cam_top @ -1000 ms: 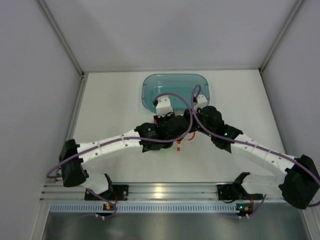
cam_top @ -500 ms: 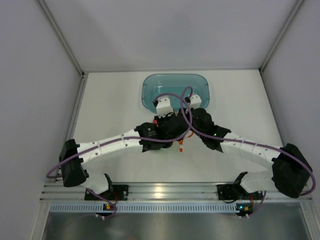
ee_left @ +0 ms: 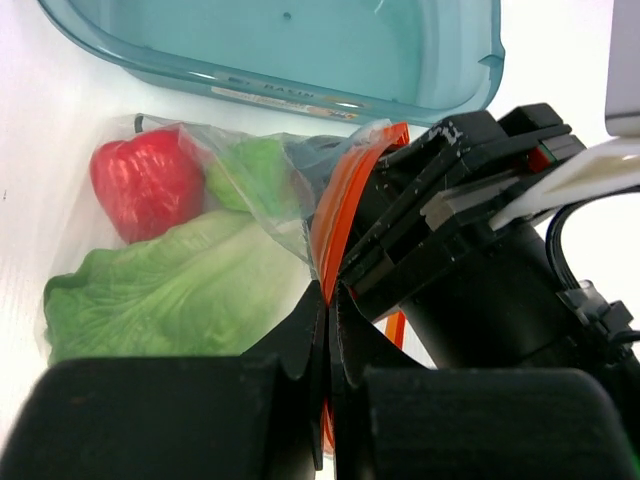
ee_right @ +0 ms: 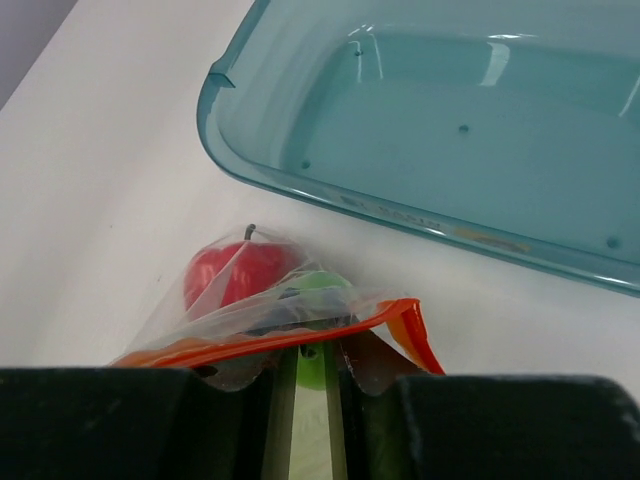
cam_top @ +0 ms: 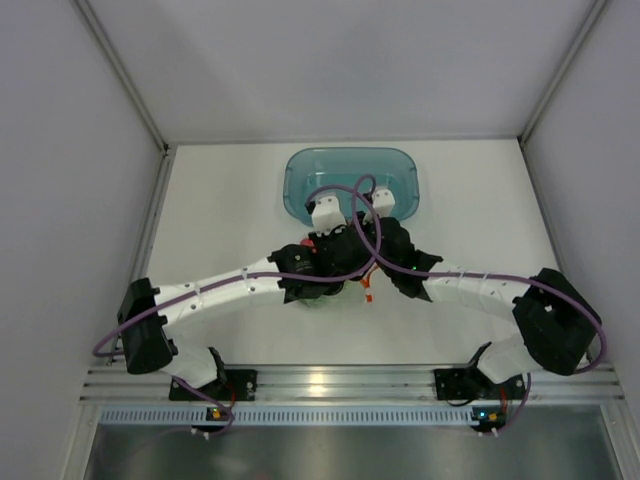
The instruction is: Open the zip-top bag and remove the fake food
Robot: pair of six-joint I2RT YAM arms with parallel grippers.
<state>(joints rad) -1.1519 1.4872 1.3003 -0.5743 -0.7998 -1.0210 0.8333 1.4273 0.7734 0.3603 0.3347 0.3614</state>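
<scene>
The zip-top bag (ee_left: 250,200) lies just in front of the teal bin, its orange-red strip (ee_left: 335,215) standing up. Inside are the red apple (ee_left: 145,180), the cabbage (ee_left: 170,290) and the green pear. My left gripper (ee_left: 330,290) is shut on the strip. My right gripper (ee_right: 310,365) is at the bag's mouth, and the strip (ee_right: 250,345) crosses its fingertips. Its jaws stand a narrow gap apart, and the green pear shows in that gap. I cannot tell whether they touch it. From above, both wrists (cam_top: 350,250) cover the bag.
The teal bin (cam_top: 300,185) stands behind the bag, close to both grippers, with nothing in it; it also shows in the right wrist view (ee_right: 450,120). The right arm's black body (ee_left: 470,250) crowds the left gripper's right side. Grey walls enclose the table.
My right arm has swung left and brought its gripper up against the left one at the bag. The left arm has held still.
</scene>
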